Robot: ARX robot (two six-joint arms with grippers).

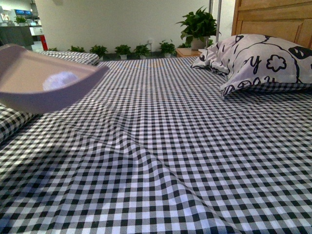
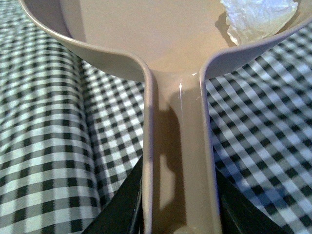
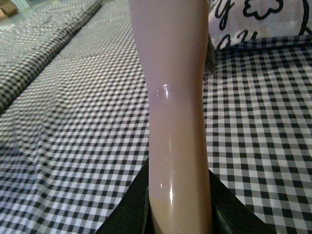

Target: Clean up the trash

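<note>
The beige dustpan (image 1: 34, 83) hangs above the bed at the left of the front view, with the crumpled white trash ball (image 1: 61, 80) lying in its pan. In the left wrist view my left gripper (image 2: 180, 214) is shut on the dustpan handle (image 2: 178, 161); the pan (image 2: 146, 34) spreads beyond it and the trash (image 2: 258, 19) sits at its rim. In the right wrist view my right gripper (image 3: 179, 214) is shut on the beige brush handle (image 3: 173, 97), held above the bed. The brush's bristles are mostly hidden behind the handle. Neither arm shows in the front view.
The bed wears a black-and-white checked sheet (image 1: 170, 146) with soft folds. A white pillow with black drawings (image 1: 263, 61) lies at the back right, also in the right wrist view (image 3: 258, 19). A wooden headboard (image 1: 273, 19) and potted plants (image 1: 197, 27) stand behind.
</note>
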